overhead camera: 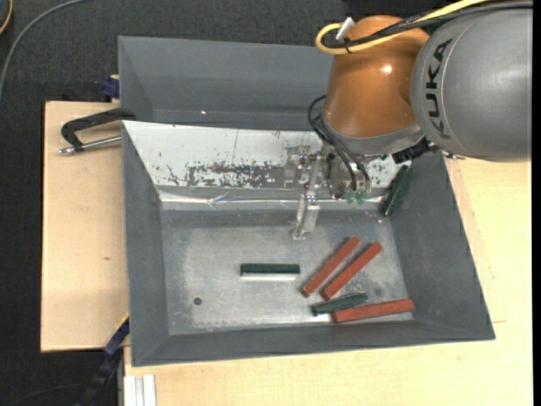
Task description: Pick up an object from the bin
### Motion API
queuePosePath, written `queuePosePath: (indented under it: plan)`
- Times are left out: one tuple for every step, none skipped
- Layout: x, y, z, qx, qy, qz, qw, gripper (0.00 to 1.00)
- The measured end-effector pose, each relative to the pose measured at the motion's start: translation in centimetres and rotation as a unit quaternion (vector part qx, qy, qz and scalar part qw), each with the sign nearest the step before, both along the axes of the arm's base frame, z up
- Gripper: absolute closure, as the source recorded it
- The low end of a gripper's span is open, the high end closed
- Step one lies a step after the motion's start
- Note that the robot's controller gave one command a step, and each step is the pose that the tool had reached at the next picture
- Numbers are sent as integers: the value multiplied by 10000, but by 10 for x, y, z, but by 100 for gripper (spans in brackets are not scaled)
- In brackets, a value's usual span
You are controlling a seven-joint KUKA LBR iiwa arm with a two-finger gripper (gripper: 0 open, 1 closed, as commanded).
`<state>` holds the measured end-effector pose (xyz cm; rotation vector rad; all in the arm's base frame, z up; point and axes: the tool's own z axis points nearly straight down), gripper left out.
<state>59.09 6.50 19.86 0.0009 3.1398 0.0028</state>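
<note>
the gripper (304, 220) hangs low at the back of the bin (142, 252), close to the far wall, over bare floor. i cannot tell whether it is open or shut, nor whether it has hold of anything. toward the front right, two red sticks (341, 267) lie side by side, slanted. a dark green stick (269, 270) lies flat to their left, nearest to the gripper. a second green stick (339, 304) and a third red stick (373, 311) lie by the front wall. another green stick (396, 191) leans on the right wall.
</note>
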Motion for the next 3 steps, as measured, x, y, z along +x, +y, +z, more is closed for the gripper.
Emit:
queuePosePath:
  plan:
    - [-36,37,-133,-3,51,296,9995,0]
    - [-33,36,-128,-1,6,278,9996,100]
    - [-15,103,29,10,-70,1529,9882,100]
